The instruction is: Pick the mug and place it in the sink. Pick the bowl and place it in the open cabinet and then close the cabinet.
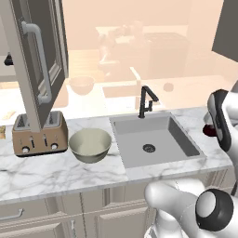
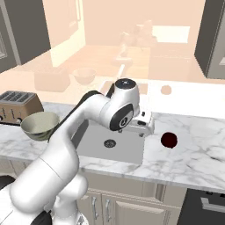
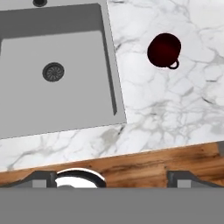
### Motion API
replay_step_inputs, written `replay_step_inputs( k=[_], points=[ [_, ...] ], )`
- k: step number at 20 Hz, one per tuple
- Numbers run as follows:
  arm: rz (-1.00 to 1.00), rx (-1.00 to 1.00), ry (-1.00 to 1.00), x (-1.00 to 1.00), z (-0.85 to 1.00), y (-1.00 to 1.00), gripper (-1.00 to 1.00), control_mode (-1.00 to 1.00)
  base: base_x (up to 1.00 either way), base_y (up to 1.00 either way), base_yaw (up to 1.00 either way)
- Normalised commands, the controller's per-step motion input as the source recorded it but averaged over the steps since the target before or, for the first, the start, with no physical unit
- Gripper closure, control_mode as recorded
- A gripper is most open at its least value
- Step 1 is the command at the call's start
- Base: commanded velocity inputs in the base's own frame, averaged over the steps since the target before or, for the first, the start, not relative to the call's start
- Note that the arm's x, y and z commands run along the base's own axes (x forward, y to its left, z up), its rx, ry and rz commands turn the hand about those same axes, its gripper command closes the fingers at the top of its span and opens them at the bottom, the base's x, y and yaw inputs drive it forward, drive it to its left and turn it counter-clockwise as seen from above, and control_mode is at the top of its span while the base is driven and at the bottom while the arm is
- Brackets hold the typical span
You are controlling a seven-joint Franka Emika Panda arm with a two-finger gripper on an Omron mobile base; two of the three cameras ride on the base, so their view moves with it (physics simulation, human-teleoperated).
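The dark red mug point(image 3: 164, 49) stands upright on the marble counter just right of the sink point(image 3: 26, 105), its small handle toward me. It also shows as the mug point(image 2: 169, 140) in the right base view and, half hidden by my arm, as the mug point(image 1: 208, 130). My gripper point(image 3: 112, 178) hovers high over the counter's front edge, open, with nothing between its fingertips point(image 3: 43, 177). The gripper point(image 2: 146, 126) is above the sink's right rim, left of the mug. The cream-grey bowl point(image 1: 90, 145) sits left of the sink point(image 1: 176, 139). The cabinet door point(image 1: 42, 60) hangs open above the toaster.
A copper toaster point(image 1: 38, 135) stands left of the bowl, under the open door. A black faucet point(image 1: 147, 102) rises behind the basin. The drain point(image 3: 53, 71) lies mid-basin. The bowl's peach reflection shows in the shiny back wall. Wooden floor point(image 3: 166, 159) shows below the counter edge.
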Motion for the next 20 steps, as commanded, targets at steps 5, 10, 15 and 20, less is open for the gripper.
replay_step_inputs(
  k=[5,10,15,20],
  points=[
    [-0.08,0.00,0.00,0.00,-0.22,-0.54,-1.00,-1.00,0.00,0.00,0.00],
    [-0.05,0.02,0.00,0.00,-0.12,-0.62,-1.00,-1.00,0.00,0.00,0.00],
    [0.00,0.00,0.00,0.01,-0.13,-0.35,-1.00,-1.00,0.00,0.00,0.00],
    [0.00,0.00,-0.01,0.03,-0.08,-0.04,-1.00,-1.00,0.00,0.00,0.00]
  ],
)
